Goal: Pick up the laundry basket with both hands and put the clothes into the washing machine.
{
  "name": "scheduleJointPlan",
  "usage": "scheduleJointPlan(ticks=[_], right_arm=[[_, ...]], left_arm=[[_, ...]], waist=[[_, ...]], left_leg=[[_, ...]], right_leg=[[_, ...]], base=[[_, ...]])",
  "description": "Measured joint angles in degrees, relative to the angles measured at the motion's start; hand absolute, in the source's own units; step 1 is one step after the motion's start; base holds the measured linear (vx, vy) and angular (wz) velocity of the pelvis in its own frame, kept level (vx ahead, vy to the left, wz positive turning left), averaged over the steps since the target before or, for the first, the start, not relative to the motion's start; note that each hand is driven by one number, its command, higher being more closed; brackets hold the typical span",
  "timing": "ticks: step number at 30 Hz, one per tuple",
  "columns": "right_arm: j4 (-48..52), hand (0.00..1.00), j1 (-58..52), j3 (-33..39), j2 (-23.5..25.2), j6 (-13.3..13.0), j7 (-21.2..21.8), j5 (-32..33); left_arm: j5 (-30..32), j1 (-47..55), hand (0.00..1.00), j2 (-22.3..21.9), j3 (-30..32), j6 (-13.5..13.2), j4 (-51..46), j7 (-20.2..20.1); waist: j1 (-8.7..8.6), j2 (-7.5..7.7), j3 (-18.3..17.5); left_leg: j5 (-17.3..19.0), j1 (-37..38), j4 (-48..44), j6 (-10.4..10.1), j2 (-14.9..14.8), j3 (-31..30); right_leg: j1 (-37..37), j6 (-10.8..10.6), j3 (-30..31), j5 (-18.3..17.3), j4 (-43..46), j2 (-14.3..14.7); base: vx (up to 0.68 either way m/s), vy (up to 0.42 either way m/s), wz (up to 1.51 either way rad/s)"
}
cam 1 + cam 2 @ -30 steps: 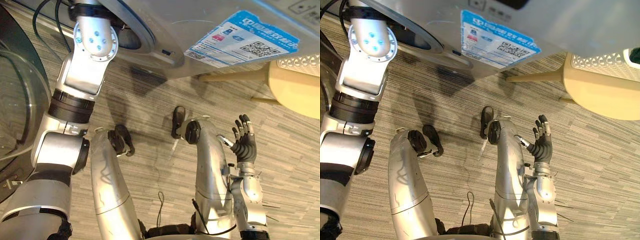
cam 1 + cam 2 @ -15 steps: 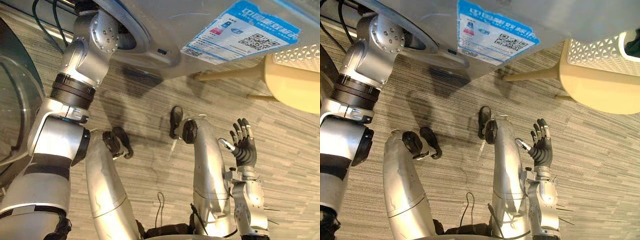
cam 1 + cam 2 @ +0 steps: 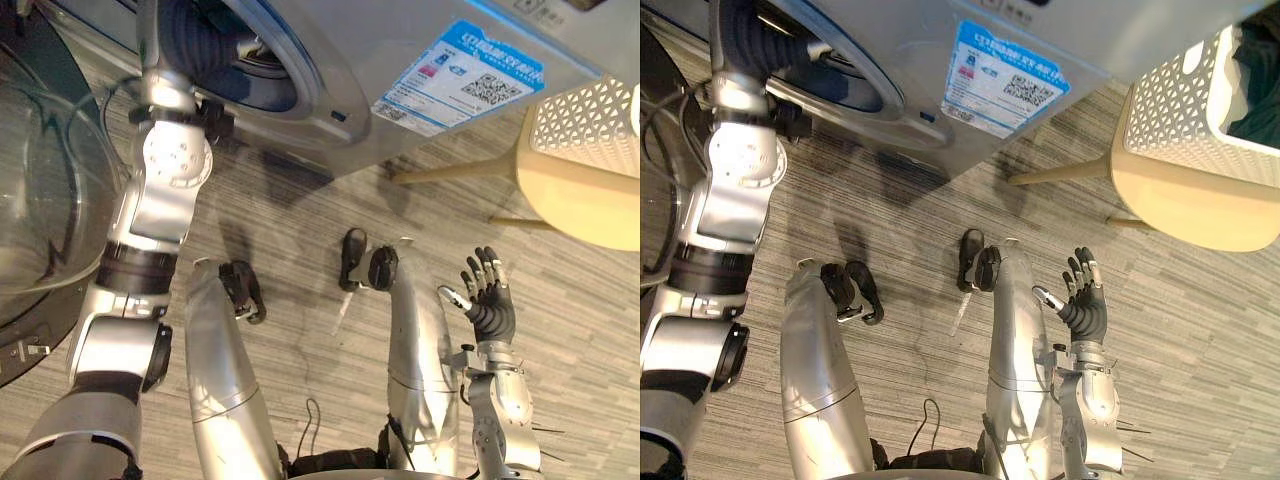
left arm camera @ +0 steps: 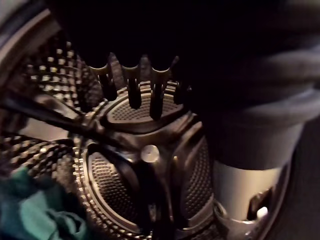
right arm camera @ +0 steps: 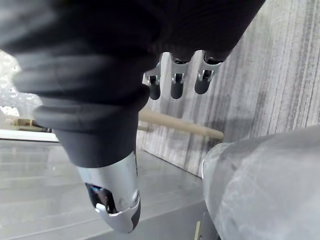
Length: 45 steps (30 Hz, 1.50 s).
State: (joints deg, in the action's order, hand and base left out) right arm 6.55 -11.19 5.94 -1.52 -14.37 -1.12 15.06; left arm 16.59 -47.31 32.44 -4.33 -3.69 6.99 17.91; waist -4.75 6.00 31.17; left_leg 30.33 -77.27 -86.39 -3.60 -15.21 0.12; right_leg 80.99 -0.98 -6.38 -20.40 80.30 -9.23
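**Loading the drum**

The left robot hand [image 4: 131,90] sits inside the washing machine [image 3: 400,50], fingers relaxed and empty, a teal garment [image 4: 30,215] lying in the drum. The right robot hand [image 3: 1081,303] hovers wide. Next, probably, more clothes [image 3: 1258,90] from the laundry basket [image 3: 1185,100].

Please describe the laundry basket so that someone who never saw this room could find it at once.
Start at the big silver-grey washing machine with the blue label on its front. To the robot's right of it stands a pale beige stool with wooden legs, and the white plastic laundry basket sits on it. Only the basket has lattice-holed walls and dark green clothes inside.
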Motion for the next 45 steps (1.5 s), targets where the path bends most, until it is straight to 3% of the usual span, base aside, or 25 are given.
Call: scheduleJointPlan(ticks=[5,9,14,17,20,22,25,31,34,40,41,42,43,44,45], right_arm=[[0.7,0.0,1.9,0.4,0.4,1.7,-0.8,-3.2],[0.0,0.0,2.5,0.5,1.8,2.3,-4.2,-8.1],[-1.4,0.0,2.3,0.4,1.7,3.6,-5.4,-8.9],[-3.2,0.0,0.9,0.3,1.7,3.6,-5.4,-8.7],[-7.2,0.0,-0.8,0.1,1.6,3.7,-5.2,-8.6],[-10.7,0.0,-0.7,-0.2,1.1,3.7,-5.2,-8.6],[-15.5,0.0,0.3,-1.0,0.9,3.9,-5.2,-8.4],[-29.0,0.0,3.5,-2.4,0.6,5.0,-5.2,-8.5],[-38.4,0.0,6.6,-2.3,-1.3,6.2,-5.3,-8.6],[-45.3,0.0,9.7,-1.4,-1.9,7.0,-6.4,-8.7],[-46.4,0.0,11.2,-1.7,-2.1,7.1,-6.5,-8.8],[-46.7,0.0,12.1,-2.1,-2.1,7.2,-6.6,-8.8],[-46.0,0.0,12.7,-2.7,-1.9,7.8,-6.7,-8.9],[-45.2,0.0,12.9,-2.7,-1.9,8.1,-6.7,-9.0],[-44.0,0.0,12.6,-2.4,-2.2,7.8,-5.8,-7.9]], left_arm=[[-7.4,11.1,0.0,-7.8,5.2,-0.6,-2.5,-1.9],[-11.7,20.5,0.0,-16.6,7.2,-1.2,-3.5,-2.7],[-19.8,34.9,0.0,-25.2,6.3,-3.7,-3.6,-3.8],[-22.0,40.4,0.0,-27.0,5.9,-4.4,-2.7,-5.5],[-22.6,46.1,0.0,-28.4,6.0,-4.5,2.3,-6.8],[-22.6,49.2,0.0,-29.2,6.5,-4.4,8.7,-7.0],[-22.2,52.0,0.0,-29.5,7.2,-4.2,15.3,-7.9],[-16.2,52.6,0.0,-28.8,7.0,-3.3,30.3,-8.1],[-13.5,51.3,0.0,-28.4,6.7,-2.8,36.6,-9.1],[-11.2,50.8,0.0,-26.4,6.3,-2.8,41.0,-9.1],[-11.0,50.5,0.0,-26.4,6.2,-2.7,42.4,-9.1],[-10.9,50.2,0.0,-26.5,6.1,-2.7,42.7,-9.1],[-10.6,50.1,0.0,-26.2,6.2,-2.8,43.0,-9.1],[-10.1,50.1,0.0,-26.0,6.2,-2.7,43.2,-9.1],[-9.5,49.8,0.0,-26.0,6.0,-2.3,43.1,-9.1]], waist=[[1.18,-0.03,-0.8],[2.49,-0.06,-5.1],[3.21,-0.3,-7.4],[3.72,-0.59,-9.3],[4.42,-1.8,-12.7],[5.22,-2.59,-15.7],[5.8,-3.27,-17.8],[5.49,-3.88,-23.0],[5.46,-5.07,-23.8],[5.37,-5.84,-24.2],[5.3,-6.05,-24.1],[5.33,-6.1,-24.1],[5.52,-5.96,-24.1],[5.47,-6.0,-23.8],[4.84,-5.56,-23.8]], left_leg=[[-0.3,3.1,1.8,-0.5,0.5,-0.5],[-0.5,5.3,4.0,-0.9,0.9,-0.2],[-1.2,17.9,12.2,-2.1,1.6,0.0],[-2.2,24.0,17.7,-2.9,2.3,0.3],[-4.8,33.1,26.8,-3.4,2.7,1.0],[-7.2,40.1,34.5,-4.0,3.5,1.8],[-10.5,49.7,44.9,-3.8,4.3,3.1],[-16.7,61.3,61.7,-3.2,5.3,6.9],[-20.3,67.8,70.5,-2.8,5.8,9.5],[-21.2,74.7,75.0,-2.5,6.1,16.9],[-21.2,75.1,74.8,-2.5,6.0,20.2],[-21.2,75.1,74.4,-2.5,5.4,21.7],[-21.0,75.5,74.2,-1.2,4.6,25.1],[-20.5,76.2,74.4,-0.9,4.4,26.6],[-19.9,76.8,73.0,-1.7,4.2,29.8]], right_leg=[[-3.2,1.2,-0.4,-0.8,-0.6,0.0],[-4.9,1.0,-0.4,-1.8,-1.6,0.0],[-17.6,0.0,-2.2,-3.3,-7.8,-0.5],[-23.8,-0.5,-3.2,-3.6,-12.2,-0.7],[-33.6,-0.7,-5.6,-3.2,-19.9,-0.9],[-40.3,0.7,-6.7,-1.2,-26.3,-0.9],[-49.3,1.0,-8.1,1.8,-35.0,-0.7],[-58.7,-0.4,-7.6,7.9,-50.6,1.5],[-63.6,-1.0,-5.9,12.5,-59.1,3.1],[-68.0,-1.8,1.3,19.2,-68.3,6.3],[-67.4,-1.9,2.2,22.4,-70.5,6.8],[-67.0,-1.4,1.4,24.1,-71.5,7.0],[-67.0,2.2,-6.5,24.5,-73.3,5.9],[-66.7,4.3,-13.3,21.5,-70.3,4.3],[-65.8,6.9,-26.4,16.5,-63.4,-0.4]], base=[[0.06,-0.028,0.11],[0.05,-0.03,0.07],[0.05,-0.057,0.13],[0.07,-0.065,0.15],[0.17,-0.083,0.29],[0.27,-0.043,0.18],[0.2,0.019,0.11],[0.17,0.046,-0.16],[0.11,0.075,-0.34],[0.01,0.084,-0.72],[-0.1,0.054,-1.13],[-0.19,-0.013,-1.48],[-0.18,-0.042,-1.06],[-0.18,-0.042,-1.21],[-0.12,-0.002,-1.27]])
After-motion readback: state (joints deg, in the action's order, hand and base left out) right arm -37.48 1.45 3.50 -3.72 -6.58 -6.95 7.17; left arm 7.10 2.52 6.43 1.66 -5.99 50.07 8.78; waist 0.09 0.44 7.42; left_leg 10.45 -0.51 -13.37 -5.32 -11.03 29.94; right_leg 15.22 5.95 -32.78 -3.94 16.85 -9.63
